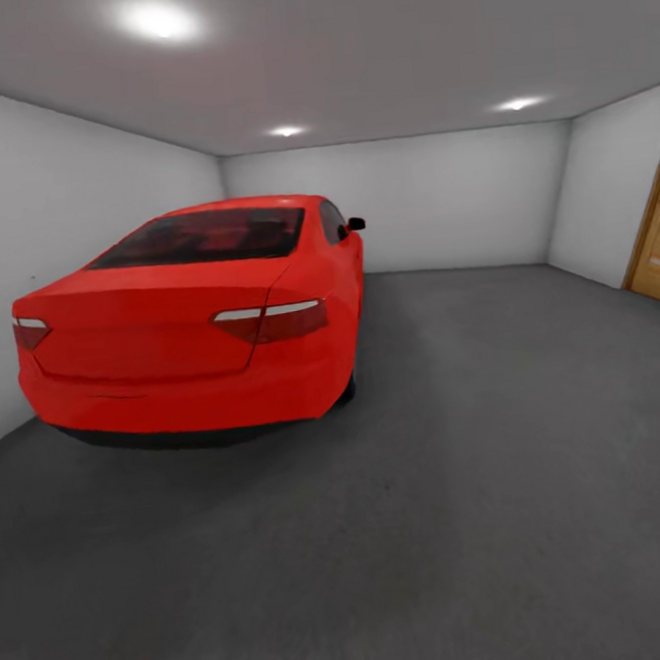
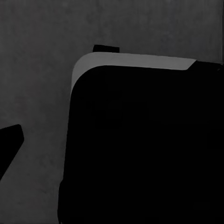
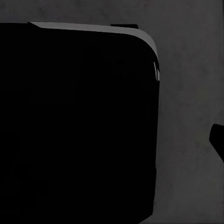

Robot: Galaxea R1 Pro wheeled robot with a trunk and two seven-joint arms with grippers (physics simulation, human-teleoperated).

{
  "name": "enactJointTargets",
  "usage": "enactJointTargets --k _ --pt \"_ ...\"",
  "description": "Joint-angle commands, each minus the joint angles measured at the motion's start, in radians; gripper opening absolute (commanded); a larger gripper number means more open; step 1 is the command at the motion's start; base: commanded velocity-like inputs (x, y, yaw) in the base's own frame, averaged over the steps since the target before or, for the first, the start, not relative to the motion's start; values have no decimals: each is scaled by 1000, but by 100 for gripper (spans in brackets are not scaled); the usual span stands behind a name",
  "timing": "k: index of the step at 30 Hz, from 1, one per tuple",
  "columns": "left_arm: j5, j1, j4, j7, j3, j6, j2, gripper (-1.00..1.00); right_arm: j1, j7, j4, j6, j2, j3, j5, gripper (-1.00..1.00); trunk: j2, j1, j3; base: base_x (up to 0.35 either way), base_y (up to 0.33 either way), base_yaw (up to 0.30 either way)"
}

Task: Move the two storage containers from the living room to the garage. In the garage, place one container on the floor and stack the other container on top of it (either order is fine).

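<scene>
The storage containers lie nowhere on the dark concrete floor [image 1: 503, 475] right of the red car [image 1: 189, 322], so their direction from the fingers, long axis and nearer arm cannot be judged, nor whether the fingers stand apart or together above the robot's dark base [image 2: 140, 149].

Ceiling-lit garage [image 1: 459, 199]; wrists perhaps underexposed.
</scene>
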Motion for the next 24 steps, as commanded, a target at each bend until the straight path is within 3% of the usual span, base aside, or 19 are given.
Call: enactJointTargets --k 1,24 --pt "12 0 1 1 0 -4 0 100 0 0 0 -3 0 0 0 100 0 0 -1 0 0 -265" --pt "21 0 3 2 -3 -6 3 100 0 0 0 -4 0 0 1 100 0 0 -1 0 0 -250"
